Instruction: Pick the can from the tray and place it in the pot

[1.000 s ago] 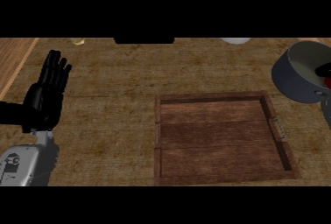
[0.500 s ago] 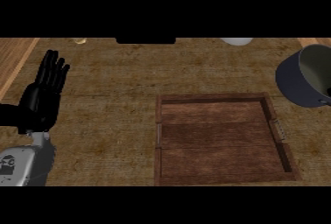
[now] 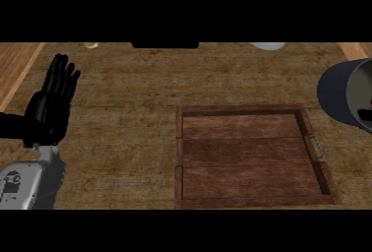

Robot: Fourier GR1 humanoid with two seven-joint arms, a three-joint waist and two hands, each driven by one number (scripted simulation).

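Wooden tray (image 3: 251, 157) right of left hand (image 3: 49, 110)

— Which parts of the robot show?

— The left arm and a bit of the right hand. The grey left forearm (image 3: 29, 184) comes up from the lower left corner of the head view, and the black left hand (image 3: 47, 115) sits at its end.

— How is that hand posed?

— It rests near the left edge, fingers (image 3: 62, 78) straight, close together and pointing up the view, thumb out toward the edge. It holds nothing.

— And the right arm?

— Only a black bit of its hand shows, at the right edge.
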